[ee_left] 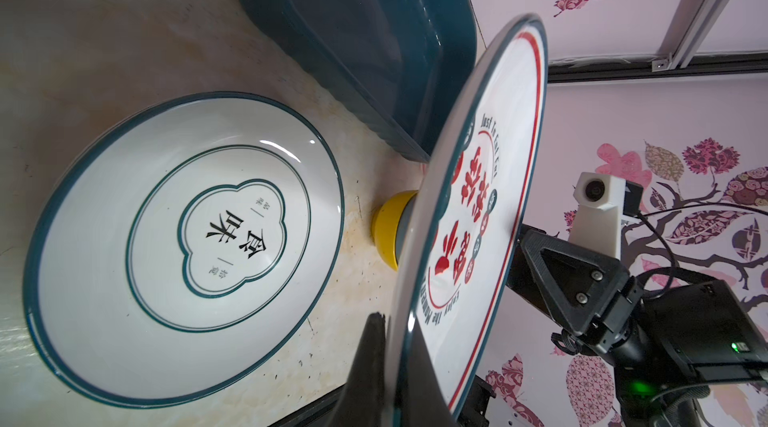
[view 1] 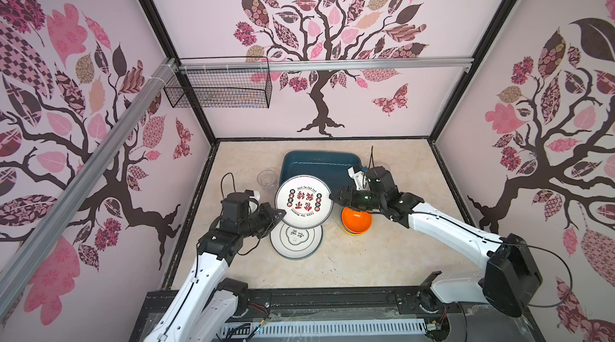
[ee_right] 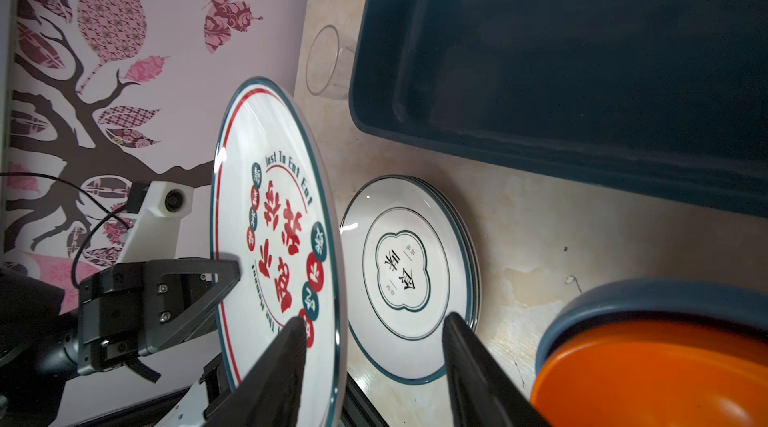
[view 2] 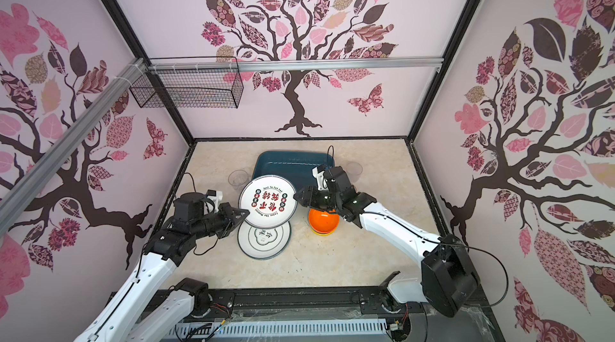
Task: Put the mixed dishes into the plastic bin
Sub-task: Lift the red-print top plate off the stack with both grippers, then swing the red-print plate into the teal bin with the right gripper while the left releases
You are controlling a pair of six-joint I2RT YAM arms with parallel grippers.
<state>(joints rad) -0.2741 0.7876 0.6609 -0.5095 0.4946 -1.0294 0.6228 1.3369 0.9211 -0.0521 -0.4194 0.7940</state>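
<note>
A white plate with red characters (view 1: 303,201) hangs tilted above the table, just in front of the teal plastic bin (view 1: 319,160). My left gripper (view 1: 279,215) is shut on its near-left rim; the left wrist view shows both fingers (ee_left: 374,362) pinching that rim. My right gripper (ee_right: 374,319) stands open, its jaws straddling the plate's right rim with a wide gap on one side. A second plate with green rings (view 1: 296,240) lies on the table under the lifted one. An orange bowl (view 1: 356,220) sits nested in yellow (ee_left: 384,229) and blue (ee_right: 623,292) bowls beneath my right gripper.
A clear cup (view 1: 267,180) stands left of the bin and another cup (view 2: 353,168) right of it, behind the right arm. A black wire basket (view 1: 221,85) hangs on the back wall at the left. The walls close in the table on three sides.
</note>
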